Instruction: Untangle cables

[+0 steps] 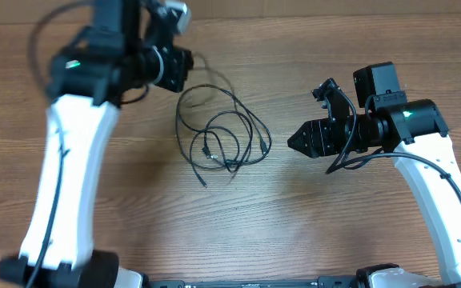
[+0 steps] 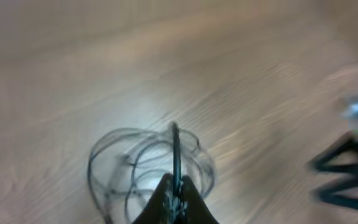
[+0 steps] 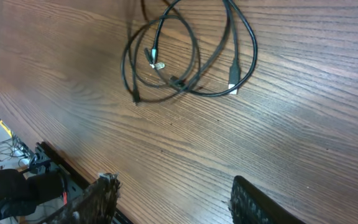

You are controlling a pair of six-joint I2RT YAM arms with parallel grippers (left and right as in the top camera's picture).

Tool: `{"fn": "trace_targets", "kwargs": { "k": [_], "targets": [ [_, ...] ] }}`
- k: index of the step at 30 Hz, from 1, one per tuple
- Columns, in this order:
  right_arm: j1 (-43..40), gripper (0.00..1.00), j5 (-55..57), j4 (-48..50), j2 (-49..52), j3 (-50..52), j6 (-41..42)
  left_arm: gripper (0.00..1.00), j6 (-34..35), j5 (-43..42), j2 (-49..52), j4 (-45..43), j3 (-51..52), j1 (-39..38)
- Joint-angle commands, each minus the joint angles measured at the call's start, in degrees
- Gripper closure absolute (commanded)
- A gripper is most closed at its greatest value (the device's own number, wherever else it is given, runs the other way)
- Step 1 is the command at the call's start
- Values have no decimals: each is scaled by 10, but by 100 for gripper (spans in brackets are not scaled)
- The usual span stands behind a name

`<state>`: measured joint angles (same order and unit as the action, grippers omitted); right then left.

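Note:
The cables (image 1: 224,134) are thin black cords lying in a looped tangle on the middle of the wooden table. My left gripper (image 1: 179,70) is at the tangle's far left end. In the blurred left wrist view its jaws (image 2: 176,188) are shut on one black cable strand, with the loops (image 2: 143,163) spread below. My right gripper (image 1: 296,140) is to the right of the tangle and apart from it. The right wrist view shows its fingers (image 3: 173,190) partly open and empty, with the cables (image 3: 188,59) and a silver-tipped plug (image 3: 234,74) ahead.
The wooden table (image 1: 134,216) carries nothing else. The right arm's thicker black wire (image 1: 350,160) hangs by its wrist. The table's front edge with a black frame and clutter below (image 3: 23,168) shows in the right wrist view.

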<state>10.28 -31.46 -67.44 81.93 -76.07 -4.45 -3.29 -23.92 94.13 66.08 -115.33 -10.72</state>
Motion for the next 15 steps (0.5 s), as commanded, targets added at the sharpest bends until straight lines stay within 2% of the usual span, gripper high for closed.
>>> {"fn": "trace_targets", "kwargs": {
  "k": [1, 9, 15],
  "targets": [
    [4, 43, 1, 6, -3, -8, 2, 96, 10, -79, -21, 17, -93, 3],
    [4, 43, 1, 13, -3, -8, 2, 96, 69, -98, -32, -8, -235, 37],
    [4, 43, 2, 13, -3, -8, 1, 96, 131, -90, -32, -76, -283, 152]
  ]
}}
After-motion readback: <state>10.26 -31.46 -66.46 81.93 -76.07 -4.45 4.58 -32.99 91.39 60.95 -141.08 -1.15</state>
